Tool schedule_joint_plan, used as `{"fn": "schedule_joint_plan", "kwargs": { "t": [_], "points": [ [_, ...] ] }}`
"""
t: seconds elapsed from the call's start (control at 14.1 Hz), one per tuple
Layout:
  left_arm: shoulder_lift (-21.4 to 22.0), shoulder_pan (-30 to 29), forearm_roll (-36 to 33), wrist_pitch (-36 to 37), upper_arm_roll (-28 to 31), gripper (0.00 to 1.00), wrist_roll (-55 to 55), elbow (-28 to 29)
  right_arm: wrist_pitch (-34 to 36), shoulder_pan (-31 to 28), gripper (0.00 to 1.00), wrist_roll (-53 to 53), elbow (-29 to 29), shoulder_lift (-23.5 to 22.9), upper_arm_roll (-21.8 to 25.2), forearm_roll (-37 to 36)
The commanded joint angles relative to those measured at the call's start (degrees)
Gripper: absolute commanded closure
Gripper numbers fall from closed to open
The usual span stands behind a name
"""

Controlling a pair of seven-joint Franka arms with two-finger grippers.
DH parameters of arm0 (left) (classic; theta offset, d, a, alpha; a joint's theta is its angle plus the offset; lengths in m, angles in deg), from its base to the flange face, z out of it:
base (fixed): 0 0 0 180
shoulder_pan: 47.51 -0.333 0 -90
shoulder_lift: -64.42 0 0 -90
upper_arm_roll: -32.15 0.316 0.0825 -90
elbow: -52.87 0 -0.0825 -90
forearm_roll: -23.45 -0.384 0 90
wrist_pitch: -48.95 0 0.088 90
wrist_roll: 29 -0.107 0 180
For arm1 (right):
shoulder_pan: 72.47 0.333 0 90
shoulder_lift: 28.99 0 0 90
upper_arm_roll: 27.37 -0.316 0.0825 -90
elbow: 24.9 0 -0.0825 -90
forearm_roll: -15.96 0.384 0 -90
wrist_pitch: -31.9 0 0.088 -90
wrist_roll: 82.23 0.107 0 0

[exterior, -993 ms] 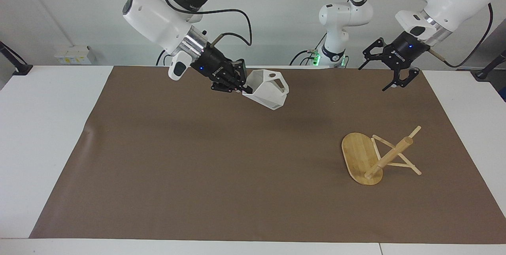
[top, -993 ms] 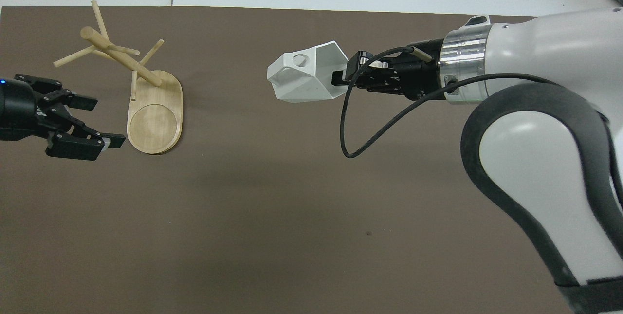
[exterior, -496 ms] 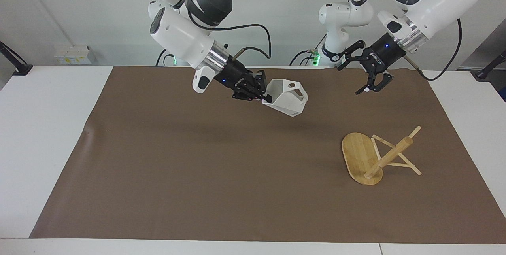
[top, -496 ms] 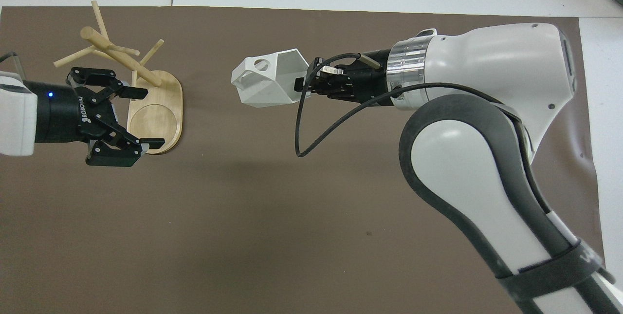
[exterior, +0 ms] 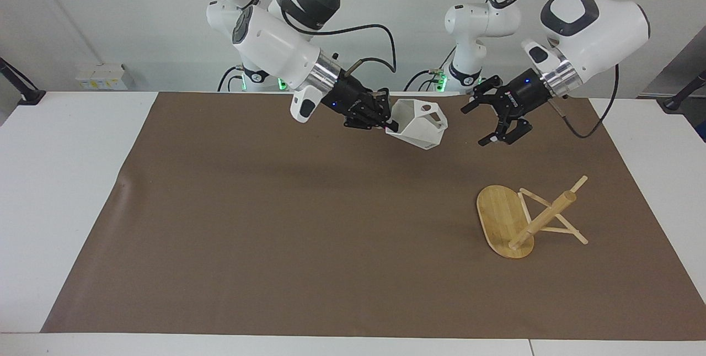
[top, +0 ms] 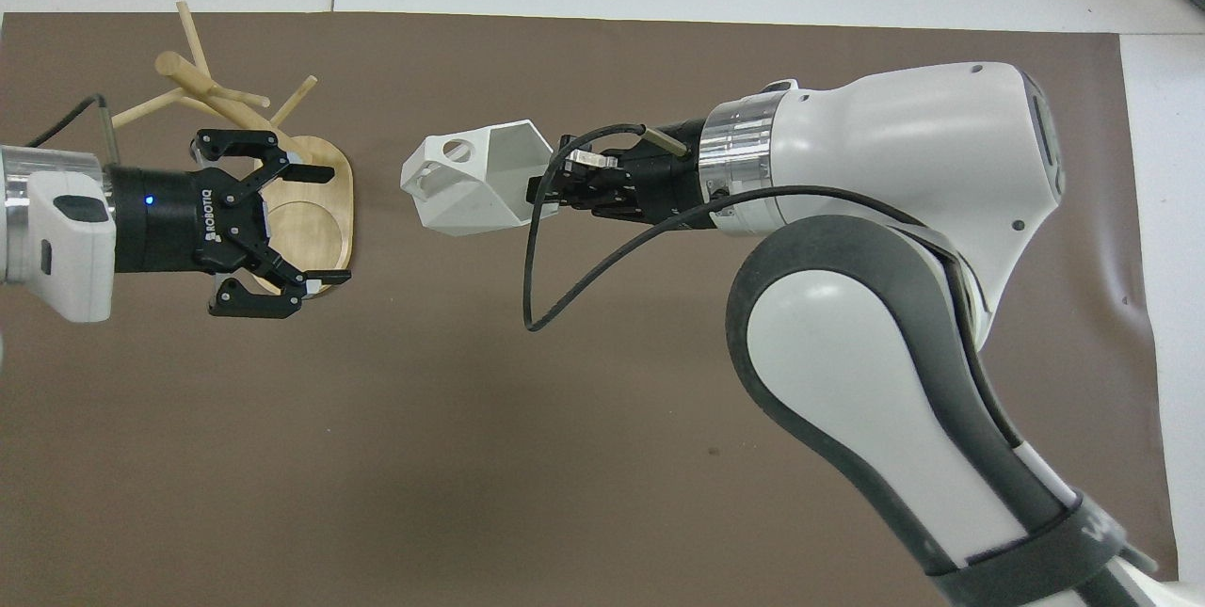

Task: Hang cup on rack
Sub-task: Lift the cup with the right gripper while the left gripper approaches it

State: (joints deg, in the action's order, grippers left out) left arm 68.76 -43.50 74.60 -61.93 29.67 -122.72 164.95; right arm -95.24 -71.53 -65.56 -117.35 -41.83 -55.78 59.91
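Two Franka arms lean in over a white table (exterior: 71,190) that is covered for most of its width by a brown mat (exterior: 309,234); the right arm comes from the mat's robot edge and stretches toward the left arm's end, while the left arm reaches in from its own end to face it.

The rack (exterior: 529,218) is the largest loose thing; it stands upright on the mat toward the left arm's end, its oval base (top: 325,254) lying flat, its thick post (exterior: 543,219) rising from the base and its thin pegs (exterior: 568,230) splayed out.

The right gripper (exterior: 386,121) is up in the air above the middle part of the mat; its fingers are pinched on the wall of the cup (exterior: 418,124), gripping at the rim. The cup is carried tilted, mouth turned partly upward, with the pierced handle (top: 450,152) pointing toward the left gripper; it is well apart from the rack and touches nothing but the fingers.

The left gripper (exterior: 493,124) hangs in the air just beside the cup, fingers spread wide and pointed at it, not touching it; seen from overhead it covers part of the rack's base, though the facing view shows it well above the rack.
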Motion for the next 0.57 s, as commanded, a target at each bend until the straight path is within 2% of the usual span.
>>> {"fn": "schedule_joint_plan", "kwargs": {
  "t": [0.0, 0.21, 0.5],
  "points": [
    [-2.0, 2.4, 3.7, -1.6, 0.5, 0.0, -5.6, 0.5, -3.5, -0.2, 1.0, 0.8, 0.7, -1.8, -2.7, 1.1],
    [-1.2, 4.4, 8.3, -2.8, 0.5, 0.0, -5.5, 2.7, -5.0, -0.1, 1.0, 1.6, 0.8, -3.0, -3.8, 0.6],
    [-0.8, 5.7, 9.4, -5.0, 0.5, 0.0, -5.5, 3.7, -4.9, 0.0, 1.0, 2.1, 0.8, -3.0, -4.5, 0.7]
  ]
}}
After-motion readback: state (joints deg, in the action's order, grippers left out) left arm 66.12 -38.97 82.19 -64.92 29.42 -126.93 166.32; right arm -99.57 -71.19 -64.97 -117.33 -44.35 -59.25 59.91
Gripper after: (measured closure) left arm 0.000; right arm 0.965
